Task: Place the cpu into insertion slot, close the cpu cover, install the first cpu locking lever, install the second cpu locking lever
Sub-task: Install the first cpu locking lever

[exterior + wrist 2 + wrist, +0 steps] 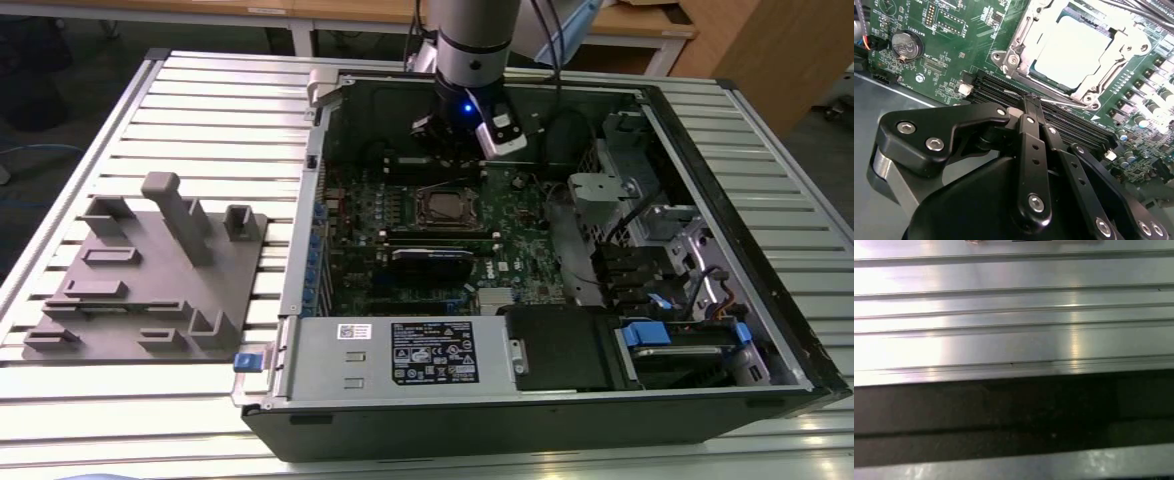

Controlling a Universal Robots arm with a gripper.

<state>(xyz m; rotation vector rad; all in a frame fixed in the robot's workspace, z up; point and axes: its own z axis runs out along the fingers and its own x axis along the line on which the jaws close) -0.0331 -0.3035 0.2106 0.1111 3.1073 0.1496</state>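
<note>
The cpu (1074, 47) lies in the insertion slot (445, 207) with its dull silver top showing. Flat over it rests the cpu cover (1016, 52), a silvery frame whose cut-out centre bares the chip. A thin metal locking lever (1069, 103) runs along the socket's edge nearest my gripper. In the second wrist view my gripper (1030, 99) has its black fingers (1026, 130) pressed together, shut with nothing seen between them, their tips just short of that lever. In the exterior view the gripper (451, 152) hangs inside the open computer case, just behind the socket.
The open computer case (694, 130) lies on a slatted aluminium table (1004, 340). A grey fixture (147, 270) with posts stands at the exterior view's left. Memory slots (989, 87), a coin battery (905, 46), a black card (434, 255), cables and drive bays (667, 340) crowd the case.
</note>
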